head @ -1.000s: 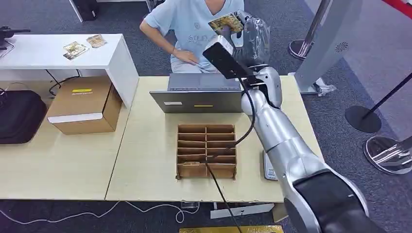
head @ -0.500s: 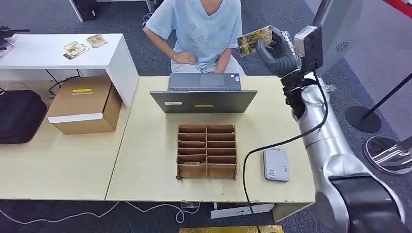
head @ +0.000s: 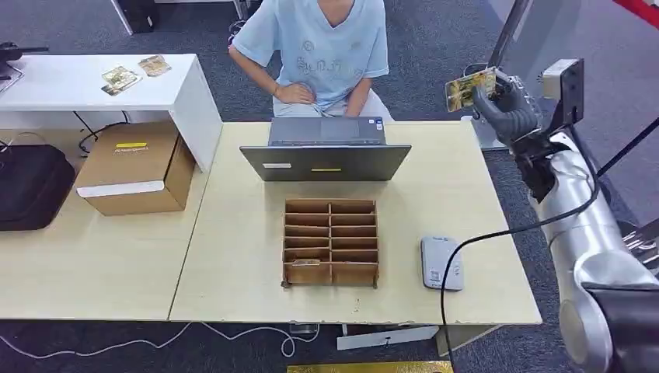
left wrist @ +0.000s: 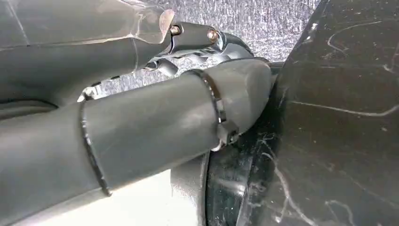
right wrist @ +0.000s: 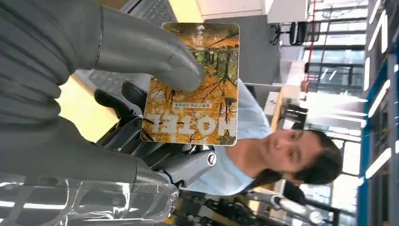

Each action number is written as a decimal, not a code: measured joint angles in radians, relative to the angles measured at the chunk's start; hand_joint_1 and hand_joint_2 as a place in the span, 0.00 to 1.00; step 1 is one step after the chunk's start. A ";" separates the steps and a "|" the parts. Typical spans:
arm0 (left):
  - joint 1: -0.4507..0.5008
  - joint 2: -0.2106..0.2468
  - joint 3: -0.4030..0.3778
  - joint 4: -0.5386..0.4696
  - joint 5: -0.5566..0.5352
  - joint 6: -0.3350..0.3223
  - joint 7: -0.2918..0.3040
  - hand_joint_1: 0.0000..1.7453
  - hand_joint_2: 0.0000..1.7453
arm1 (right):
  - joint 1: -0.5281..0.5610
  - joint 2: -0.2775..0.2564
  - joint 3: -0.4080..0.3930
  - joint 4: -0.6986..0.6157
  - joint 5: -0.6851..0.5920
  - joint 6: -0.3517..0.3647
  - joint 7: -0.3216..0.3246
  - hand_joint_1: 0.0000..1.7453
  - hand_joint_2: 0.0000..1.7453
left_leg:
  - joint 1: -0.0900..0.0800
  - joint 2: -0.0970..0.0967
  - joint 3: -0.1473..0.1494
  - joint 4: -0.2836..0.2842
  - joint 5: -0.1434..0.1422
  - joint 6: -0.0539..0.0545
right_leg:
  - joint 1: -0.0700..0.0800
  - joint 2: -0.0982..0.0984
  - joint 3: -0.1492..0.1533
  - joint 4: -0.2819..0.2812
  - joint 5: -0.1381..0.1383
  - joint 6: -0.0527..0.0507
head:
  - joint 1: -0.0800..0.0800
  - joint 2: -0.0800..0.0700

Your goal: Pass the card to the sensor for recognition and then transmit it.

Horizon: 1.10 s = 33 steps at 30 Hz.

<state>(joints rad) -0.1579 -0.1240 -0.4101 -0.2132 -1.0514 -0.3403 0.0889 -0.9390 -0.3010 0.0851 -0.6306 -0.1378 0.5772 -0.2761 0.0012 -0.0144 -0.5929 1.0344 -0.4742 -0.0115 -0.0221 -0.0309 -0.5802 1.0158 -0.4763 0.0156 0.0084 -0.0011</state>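
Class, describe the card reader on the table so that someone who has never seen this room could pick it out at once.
Start at the pale wooden table with the open laptop at its far edge. In front of the laptop stands a brown cardboard divider box; just to its right, near the table's front edge, lies the card reader. It is the one flat, light grey, rounded pad there.

Bright, even indoor light; windows blow out behind; the left wrist view is blurred close-up.
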 joint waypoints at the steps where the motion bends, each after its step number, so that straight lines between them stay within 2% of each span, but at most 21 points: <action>1: 0.001 0.000 0.000 0.000 -0.004 0.001 -0.003 0.00 0.00 | 0.019 -0.012 0.000 -0.005 -0.025 0.000 0.008 1.00 1.00 | 0.000 -0.001 0.000 0.000 0.000 0.000 | 0.000 -0.001 0.000 0.000 0.000 0.000 | 0.000 0.000; 8: 0.005 0.001 0.024 0.002 0.005 0.005 0.002 0.00 0.00 | 0.154 -0.114 0.003 -0.115 -0.212 0.003 0.154 1.00 1.00 | 0.000 0.000 -0.001 0.000 -0.001 0.002 | -0.001 0.000 0.000 0.000 0.000 0.000 | 0.000 0.000; 11: 0.005 0.001 0.029 0.002 -0.012 0.002 0.002 0.00 0.00 | 0.161 -0.154 0.026 -0.160 -0.254 0.002 0.265 1.00 1.00 | 0.000 0.000 -0.001 0.000 -0.001 0.002 | -0.001 0.000 0.000 0.000 0.000 0.000 | 0.000 0.000; 16: 0.005 0.001 0.034 0.002 -0.024 -0.002 0.004 0.00 0.00 | 0.137 -0.226 0.111 -0.219 -0.355 0.008 0.394 1.00 1.00 | 0.000 0.000 -0.001 0.000 -0.001 0.002 | -0.001 0.000 0.000 0.000 0.000 0.000 | 0.000 0.000; 20: 0.012 0.000 0.057 0.003 0.040 0.001 0.039 0.00 0.00 | 0.117 -0.297 0.209 -0.258 -0.436 0.029 0.461 1.00 1.00 | 0.000 0.000 0.000 0.000 -0.001 0.002 | -0.001 0.000 0.000 0.000 0.000 0.000 | 0.000 0.000; 26: 0.035 -0.002 0.133 0.003 0.103 0.024 0.083 0.00 0.00 | 0.121 -0.448 0.363 -0.368 -0.616 0.004 0.558 1.00 1.00 | 0.000 0.000 -0.001 0.000 -0.002 0.003 | -0.001 -0.001 0.000 -0.001 -0.001 0.002 | 0.000 0.000; 30: 0.045 -0.002 0.165 0.003 0.115 0.036 0.090 0.00 0.00 | 0.120 -0.546 0.458 -0.438 -0.687 -0.008 0.580 1.00 1.00 | -0.001 0.000 -0.001 0.000 -0.003 0.005 | -0.001 0.000 0.000 -0.001 -0.002 0.003 | 0.000 0.000; 33: 0.047 -0.005 0.178 0.003 0.115 0.037 0.091 0.00 0.00 | 0.124 -0.588 0.508 -0.467 -0.704 -0.016 0.580 1.00 1.00 | -0.001 0.001 0.000 0.000 -0.003 0.005 | -0.002 0.001 0.000 -0.001 -0.002 0.003 | 0.000 0.000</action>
<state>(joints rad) -0.1110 -0.1286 -0.2319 -0.2106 -0.9365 -0.3033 0.1801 -0.8154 -0.8893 0.5929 -1.0979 -0.8419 0.5611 0.3040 0.0005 -0.0133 -0.5931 1.0345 -0.4772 -0.0066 -0.0236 -0.0303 -0.5801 1.0149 -0.4779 0.0182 0.0088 -0.0011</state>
